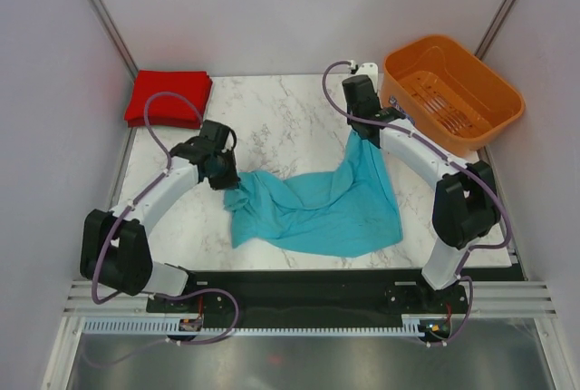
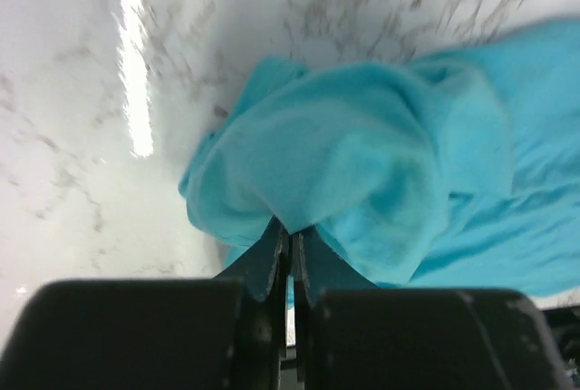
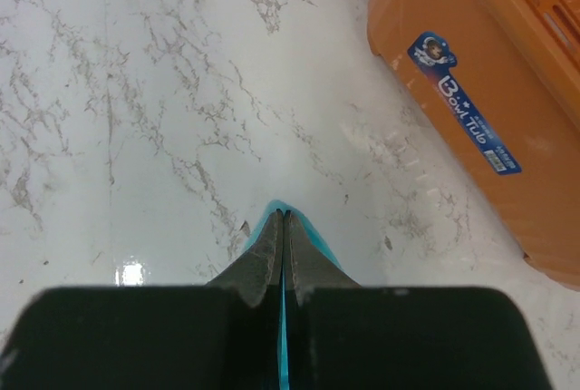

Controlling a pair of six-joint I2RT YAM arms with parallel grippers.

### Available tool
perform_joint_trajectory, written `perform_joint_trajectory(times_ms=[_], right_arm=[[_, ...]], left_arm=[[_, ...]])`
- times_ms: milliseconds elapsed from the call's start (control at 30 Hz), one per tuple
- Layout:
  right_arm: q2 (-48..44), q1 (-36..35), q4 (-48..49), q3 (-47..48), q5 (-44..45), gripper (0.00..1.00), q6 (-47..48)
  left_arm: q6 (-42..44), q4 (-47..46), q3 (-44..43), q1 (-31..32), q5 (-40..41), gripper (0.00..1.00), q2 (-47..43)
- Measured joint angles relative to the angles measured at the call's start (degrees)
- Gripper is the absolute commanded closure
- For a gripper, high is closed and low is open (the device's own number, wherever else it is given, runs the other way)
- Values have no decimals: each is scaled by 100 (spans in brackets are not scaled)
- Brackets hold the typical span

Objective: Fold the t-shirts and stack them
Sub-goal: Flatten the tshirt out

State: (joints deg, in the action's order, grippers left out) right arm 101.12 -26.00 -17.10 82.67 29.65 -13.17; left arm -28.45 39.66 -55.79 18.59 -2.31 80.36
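The teal-blue soft cloth t-shirt [image 1: 317,204] lies unfolded and rumpled on the white marble-patterned table [image 1: 281,118], spread across the near-centre of the surface from the left-centre to the right. Its far right corner is drawn up off the table toward the far right, and the cloth hangs from that corner in a taut band. The right gripper [image 1: 365,134] holds that raised corner. In the right wrist view its two fingers are pressed together with only a thin sliver of teal fabric showing between and around their tips. The left gripper [image 2: 290,231] is at the shirt's left edge, low over the table. In the left wrist view its jaws are closed tight on a bunched, rounded wad of the teal cloth, which bulges just beyond the fingertips. The bright red soft cloth t-shirt [image 1: 169,95] sits folded into a compact rectangle at the far left corner of the table, well apart from the teal shirt and from the right arm. The orange plastic slotted basket [image 1: 426,45] stands at the far right, tilted, just beside the right arm's wrist. A blue label shows on its side wall in the right wrist view. Neither shirt touches the basket.
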Motion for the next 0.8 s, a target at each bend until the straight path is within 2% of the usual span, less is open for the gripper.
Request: perform_joint_trajectory(times_ms=[200,267,300,333,400,433,467,633,733,800], right_arm=[[566,297,83,706,42,100,199],[800,365,92,955,70,100,258],[916,387,85,1058,85,100,291],[1005,402,74,1130,96,95,315],[1095,407,39,1200,125,88,332],[1104,404,11,1211,127,80,330],[1104,404,-37,1213,125,77,304],[925,382,-516,1244,-39,66,-70],[413,343,-756,964,-319,57,-623],[-203,271,-890,483,-555,56,-1062]], left_arm=[[291,363,-1600,-168,1193,96,654],[407,446,-1939,-289,1453,91,1027],[461,542,-2103,-358,1565,85,1235],[549,616,-2273,-433,1637,61,1469],[699,754,-2553,-538,1773,45,1853],[730,822,-2660,-575,1834,44,1969],[737,898,-2752,-599,1849,44,2050],[702,1075,-2800,-590,1700,42,1803],[616,855,-2317,-586,1222,42,1226],[518,717,-1764,-586,785,43,708]])
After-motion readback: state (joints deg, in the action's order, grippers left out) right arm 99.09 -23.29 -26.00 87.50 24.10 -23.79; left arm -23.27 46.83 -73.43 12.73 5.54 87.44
